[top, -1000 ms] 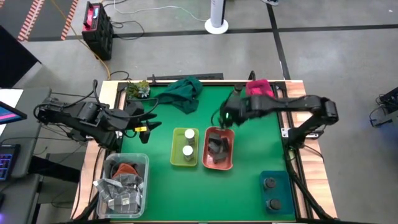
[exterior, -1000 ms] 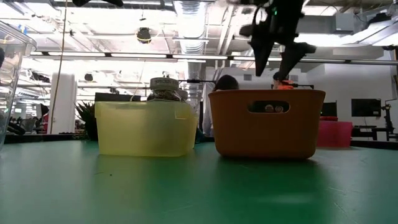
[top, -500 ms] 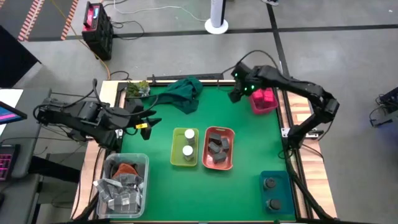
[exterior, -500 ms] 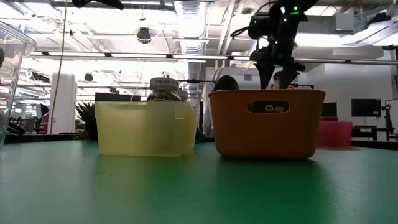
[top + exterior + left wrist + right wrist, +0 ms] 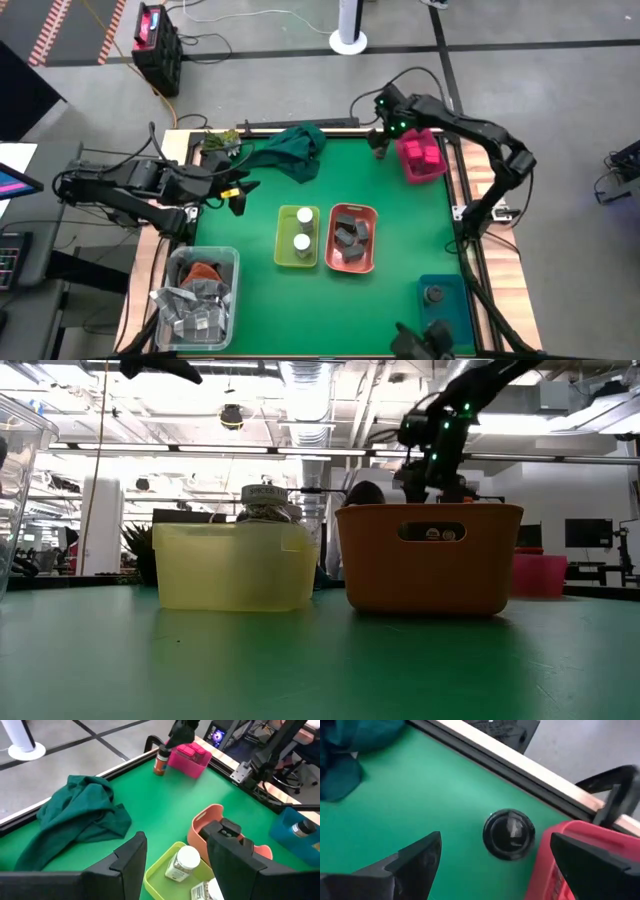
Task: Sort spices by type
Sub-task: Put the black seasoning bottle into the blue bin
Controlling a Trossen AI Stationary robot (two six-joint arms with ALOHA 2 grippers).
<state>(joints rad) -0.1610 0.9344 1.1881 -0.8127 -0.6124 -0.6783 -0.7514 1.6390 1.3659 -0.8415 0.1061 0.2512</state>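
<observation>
Now the right gripper [image 5: 380, 143] hangs wide open over a dark-lidded jar [image 5: 508, 833] standing on the surface [image 5: 400, 230] just beside the pink bin [image 5: 424, 155] (far corner). The left gripper [image 5: 240, 197] waits, half open, holding nothing.

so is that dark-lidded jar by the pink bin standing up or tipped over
Upright: the jar stands on its base beside the pink bin, lid facing the open right gripper above it.

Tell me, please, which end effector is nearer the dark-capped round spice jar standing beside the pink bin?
Right. The right end effector hangs directly above the jar, open; the left end effector waits far across the table.
</observation>
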